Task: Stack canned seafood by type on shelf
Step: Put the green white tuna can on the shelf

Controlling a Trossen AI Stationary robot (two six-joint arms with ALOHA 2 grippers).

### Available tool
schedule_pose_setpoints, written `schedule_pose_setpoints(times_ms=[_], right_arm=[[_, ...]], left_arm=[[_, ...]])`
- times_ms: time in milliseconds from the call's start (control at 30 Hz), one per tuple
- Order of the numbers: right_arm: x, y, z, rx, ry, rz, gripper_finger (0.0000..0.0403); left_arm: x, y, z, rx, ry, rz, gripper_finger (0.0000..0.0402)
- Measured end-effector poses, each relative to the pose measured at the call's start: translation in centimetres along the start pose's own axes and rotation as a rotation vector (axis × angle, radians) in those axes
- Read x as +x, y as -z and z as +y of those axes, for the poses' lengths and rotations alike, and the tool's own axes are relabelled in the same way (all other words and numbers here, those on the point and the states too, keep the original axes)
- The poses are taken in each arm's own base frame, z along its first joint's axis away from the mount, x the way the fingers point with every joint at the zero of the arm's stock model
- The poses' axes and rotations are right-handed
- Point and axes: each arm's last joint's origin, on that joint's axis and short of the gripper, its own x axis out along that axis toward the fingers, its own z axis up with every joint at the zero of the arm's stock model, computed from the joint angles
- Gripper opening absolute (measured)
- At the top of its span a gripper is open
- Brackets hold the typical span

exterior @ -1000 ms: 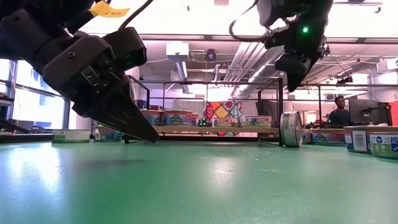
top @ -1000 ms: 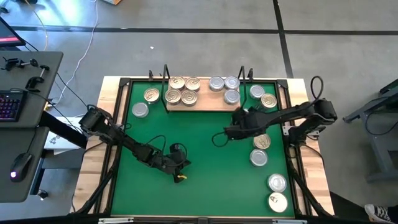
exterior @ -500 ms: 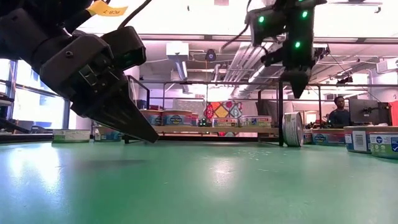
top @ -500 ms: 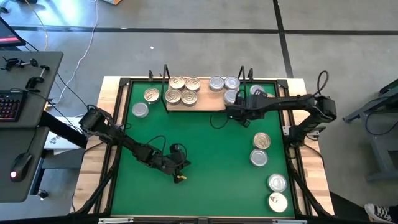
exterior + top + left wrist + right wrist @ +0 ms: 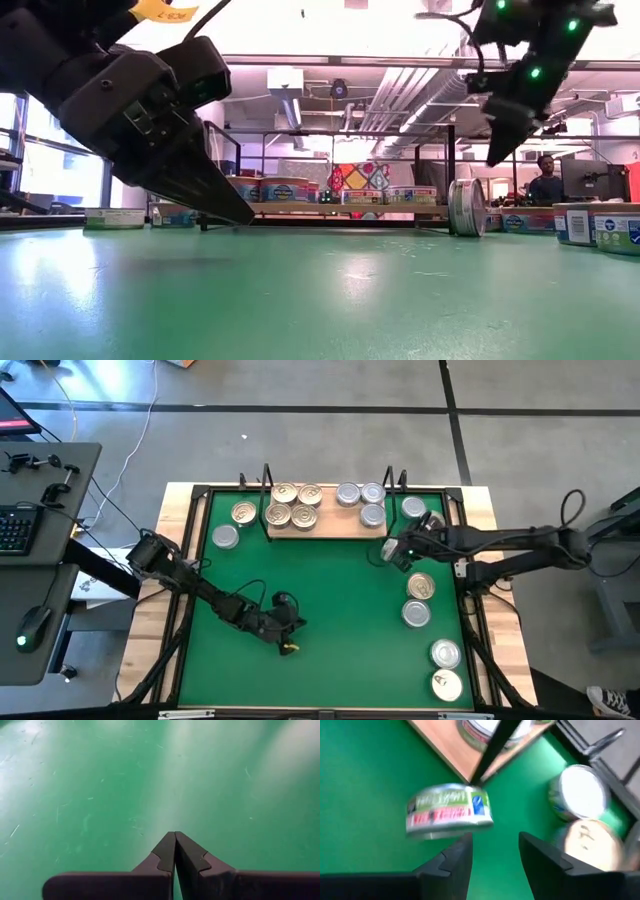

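Observation:
The shelf [image 5: 322, 526] is a wooden board at the mat's far edge. On it sit gold-lidded tins [image 5: 291, 505] to the left and silver-lidded tins [image 5: 360, 498] to the right. One tin [image 5: 450, 813] stands on its rim on the mat [image 5: 467, 207], just off the shelf's right end. My right gripper [image 5: 393, 550] hangs open above and short of it [image 5: 492, 852]. More tins lie flat left of the shelf [image 5: 234, 523], right of it [image 5: 423, 514] and along the right side [image 5: 420, 598]. My left gripper [image 5: 289, 632] is shut, low over the mat [image 5: 175, 851].
Black wire uprights [image 5: 267, 480] stand at both ends of the shelf, one close to the rim-standing tin [image 5: 495, 747]. Two further tins [image 5: 446, 668] lie at the near right corner. Bare green mat [image 5: 330, 600] stretches between the arms. A person sits in the room behind [image 5: 545, 182].
My right gripper has swung from the mat's middle right toward the shelf's right end, then drawn back toward the table's right edge, turning as the arm folded outward. The rim-standing tin has stayed in place.

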Motion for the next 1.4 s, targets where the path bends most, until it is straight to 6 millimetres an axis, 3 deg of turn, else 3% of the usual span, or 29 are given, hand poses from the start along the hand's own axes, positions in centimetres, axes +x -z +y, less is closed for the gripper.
schedule_pose_setpoints(times_ms=[167,267,533,733,900,1033,1200,1400], right_arm=[[2.5,0.5,0.4,0.116,0.0,-0.028,0.0153],[2.9,0.2,1.2,0.119,-0.052,-0.039,0.0153],[1.1,-0.2,5.3,-0.054,-0.461,-0.145,0.0153],[-0.4,1.0,7.3,-0.117,-0.549,-0.167,0.0153],[0.7,2.0,8.9,-0.119,-0.609,-0.219,0.0158],[1.9,1.6,10.1,-0.156,-0.571,-0.299,0.0172],[3.3,0.4,12.1,-0.327,-0.501,-0.37,0.0169],[5.1,-0.9,12.2,-0.32,-0.323,-0.231,0.0181]], left_arm=[[0.0,-0.4,-0.2,-0.013,0.023,-0.038,0.0],[0.0,-0.6,-0.3,0.0,0.032,-0.055,0.0],[0.1,-0.9,-0.3,0.004,0.038,-0.081,0.0],[0.5,-1.4,0.6,-0.004,-0.025,-0.104,0.0],[1.0,-2.0,1.8,0.014,-0.079,-0.114,0.0023],[1.3,-2.2,2.4,0.005,-0.098,-0.111,0.0055],[1.7,-2.7,3.7,-0.045,-0.192,-0.133,0.0086],[2.2,-3.1,4.7,-0.087,-0.186,-0.114,0.0093]])
